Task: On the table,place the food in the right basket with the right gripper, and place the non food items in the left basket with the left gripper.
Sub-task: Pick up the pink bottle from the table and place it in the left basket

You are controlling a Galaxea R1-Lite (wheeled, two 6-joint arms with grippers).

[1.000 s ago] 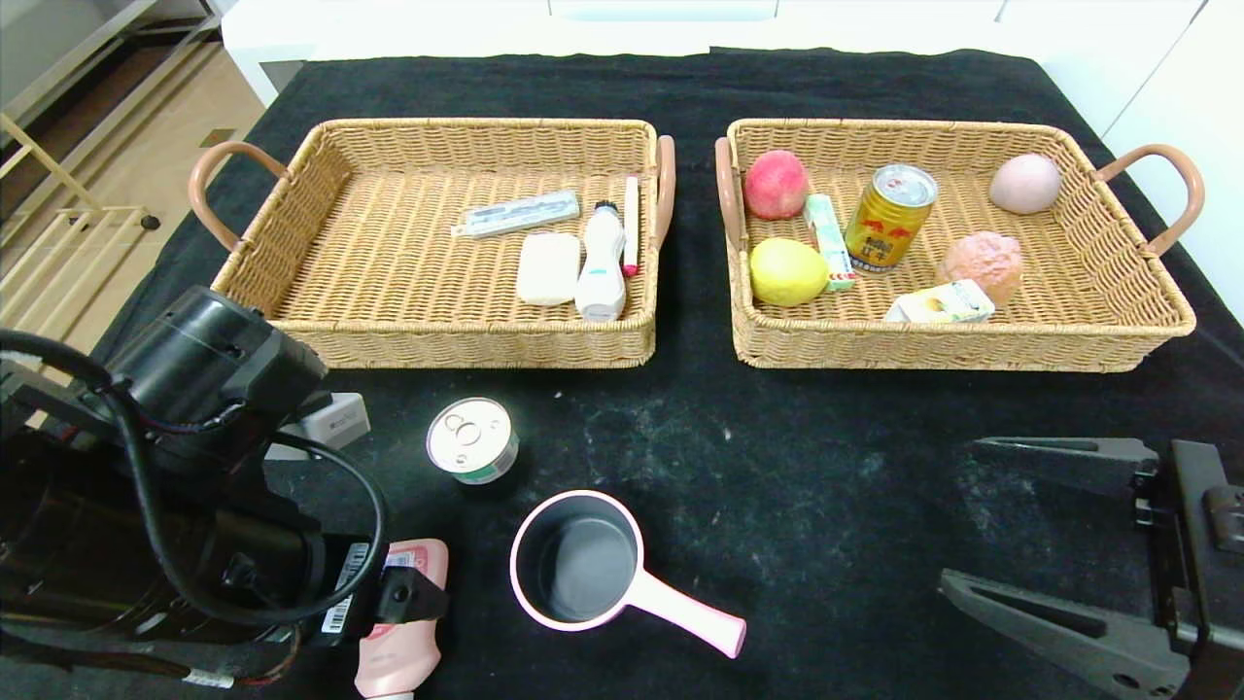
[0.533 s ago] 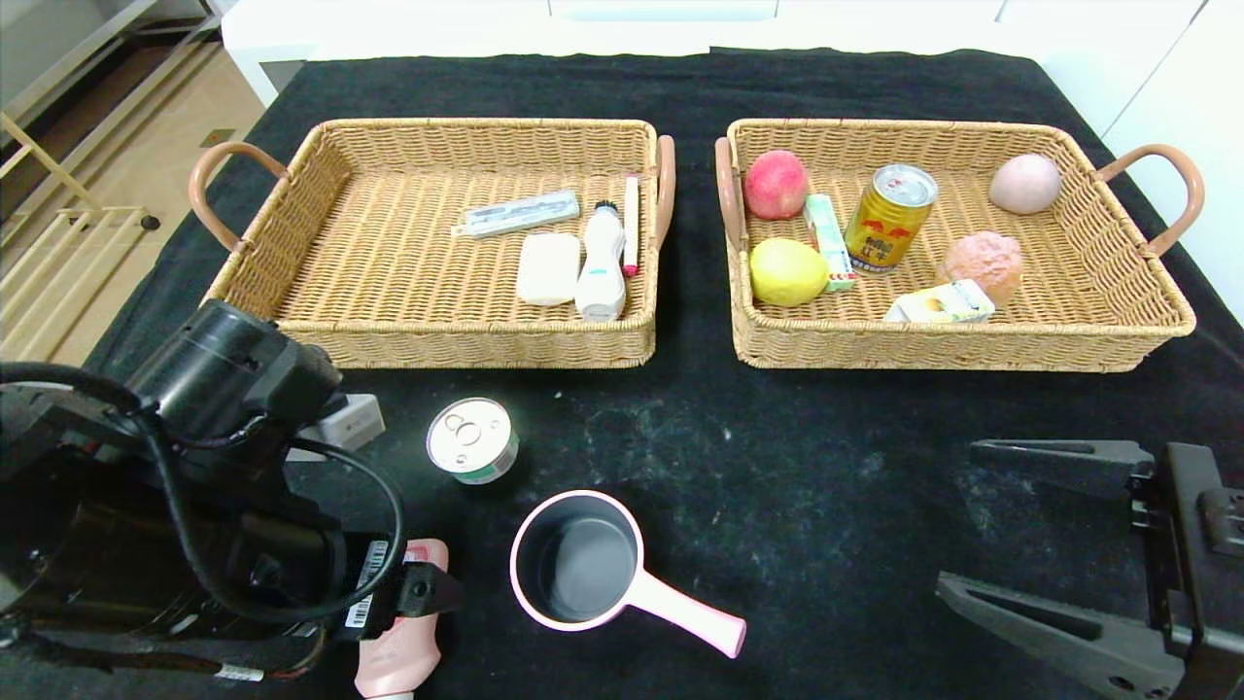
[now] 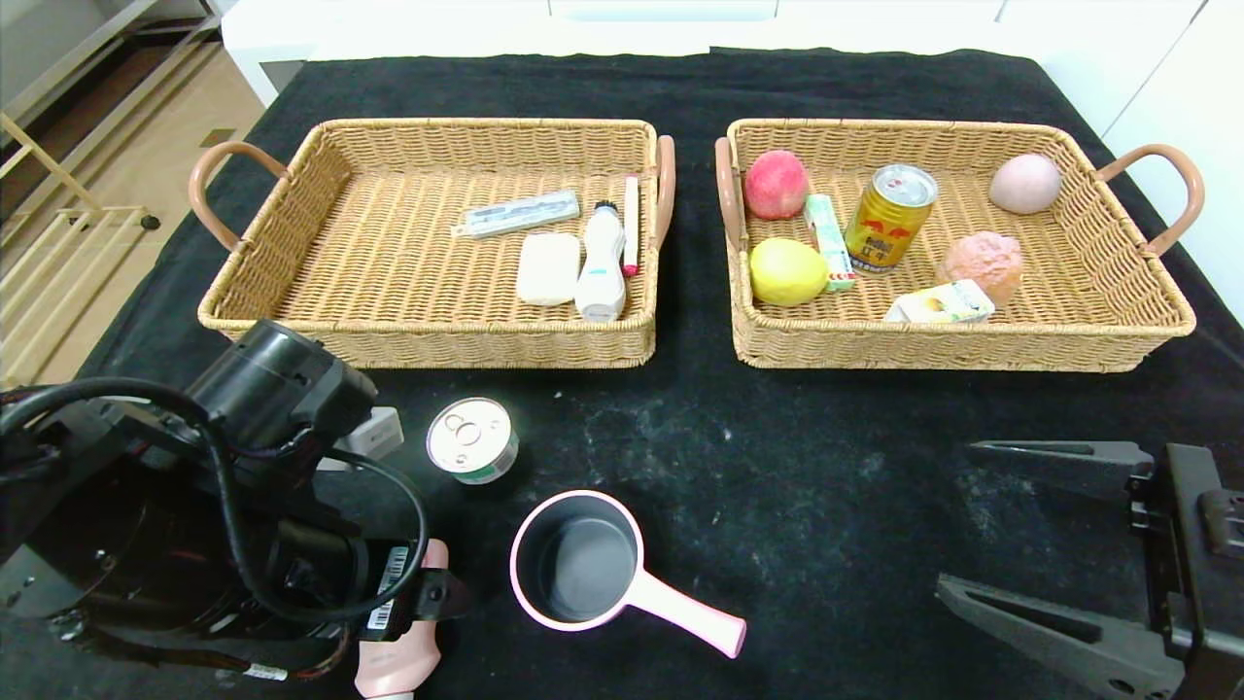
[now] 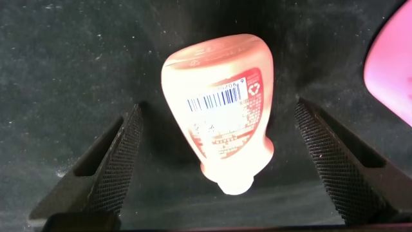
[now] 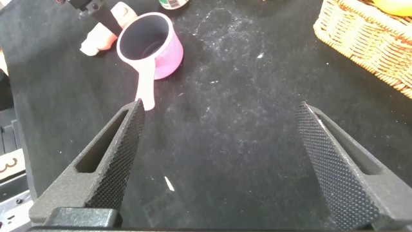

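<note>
L end effector (image 4: 219,161) low, fingers wide apart, R end effector (image 3: 1045,535) parked, spread wide

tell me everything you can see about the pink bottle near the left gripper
The pink bottle is a squat, glossy, plastic-looking squeeze bottle, wide at one end and tapering to a paler cap. A red and white label with a barcode faces up. It lies on its side on the black tablecloth, at the near left edge beside the pink saucepan. The open left gripper straddles it, fingers apart from its sides, not touching.

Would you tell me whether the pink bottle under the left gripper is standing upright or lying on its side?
Lying on its side: the pink bottle rests flat on the black cloth, barcode label facing up, between the open left gripper fingers.
</note>
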